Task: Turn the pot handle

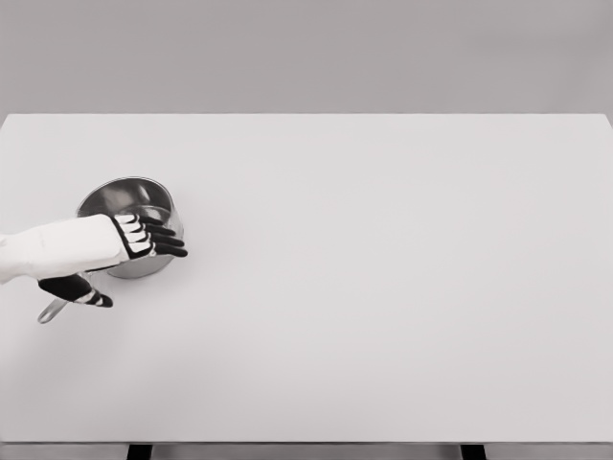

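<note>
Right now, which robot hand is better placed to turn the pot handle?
Left. The left robot hand is already over the pot at the table's left side, with its thumb close to the handle sticking out toward the lower left. The right arm is not in view.

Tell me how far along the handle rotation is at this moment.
Done: the left hand has reached the pot and lies across its near rim. In hand: fingers extend over the rim, thumb low near the handle, but a firm grip cannot be confirmed. Left: the handle points toward the table's near-left; whether it has turned at all cannot be told.
</note>
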You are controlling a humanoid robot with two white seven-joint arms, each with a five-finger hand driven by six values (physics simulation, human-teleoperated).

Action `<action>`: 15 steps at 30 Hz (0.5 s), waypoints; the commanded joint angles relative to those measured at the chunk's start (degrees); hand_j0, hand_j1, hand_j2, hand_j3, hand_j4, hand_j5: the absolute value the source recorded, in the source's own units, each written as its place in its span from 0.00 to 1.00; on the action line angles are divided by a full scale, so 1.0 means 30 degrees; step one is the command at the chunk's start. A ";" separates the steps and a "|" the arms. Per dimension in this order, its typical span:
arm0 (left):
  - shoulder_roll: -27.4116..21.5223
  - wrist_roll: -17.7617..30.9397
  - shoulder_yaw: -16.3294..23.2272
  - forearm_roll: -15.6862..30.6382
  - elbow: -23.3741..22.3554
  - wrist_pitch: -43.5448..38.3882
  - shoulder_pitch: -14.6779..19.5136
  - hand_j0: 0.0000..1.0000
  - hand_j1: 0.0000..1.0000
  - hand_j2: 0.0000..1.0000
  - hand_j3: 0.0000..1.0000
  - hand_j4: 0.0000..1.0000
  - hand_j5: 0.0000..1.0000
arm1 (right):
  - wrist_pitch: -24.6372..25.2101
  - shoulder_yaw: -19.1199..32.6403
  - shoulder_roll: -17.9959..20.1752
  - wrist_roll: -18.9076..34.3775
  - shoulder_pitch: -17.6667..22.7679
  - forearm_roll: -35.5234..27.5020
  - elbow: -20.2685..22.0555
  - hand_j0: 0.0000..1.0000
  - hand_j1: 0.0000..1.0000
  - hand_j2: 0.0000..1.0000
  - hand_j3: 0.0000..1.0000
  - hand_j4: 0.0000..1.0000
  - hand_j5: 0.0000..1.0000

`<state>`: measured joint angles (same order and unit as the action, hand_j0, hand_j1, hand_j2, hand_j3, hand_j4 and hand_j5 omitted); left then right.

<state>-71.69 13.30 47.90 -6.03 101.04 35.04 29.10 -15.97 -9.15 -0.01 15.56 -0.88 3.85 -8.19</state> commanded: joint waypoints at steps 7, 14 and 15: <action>0.0050 -0.1035 -0.4979 0.2157 0.0013 -0.0013 -0.3168 1.00 1.00 1.00 1.00 1.00 1.00 | 0.0021 0.0004 0.0002 0.0000 0.0000 0.0007 0.0006 1.00 1.00 1.00 1.00 1.00 1.00; 0.0197 -0.1240 -0.4979 0.2450 0.0013 -0.0013 -0.3255 1.00 1.00 1.00 1.00 1.00 1.00 | 0.0021 0.0004 0.0002 0.0000 0.0000 0.0007 -0.0023 1.00 1.00 1.00 1.00 1.00 1.00; 0.0197 -0.1533 -0.4979 0.2421 0.0013 -0.0013 -0.3285 1.00 1.00 1.00 1.00 1.00 1.00 | -0.0008 0.0004 0.0002 0.0000 0.0000 0.0007 0.0006 1.00 1.00 1.00 1.00 1.00 1.00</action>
<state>-71.16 9.46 33.16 0.49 101.07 35.05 19.25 -15.94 -9.15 -0.01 15.56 -0.88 3.84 -8.20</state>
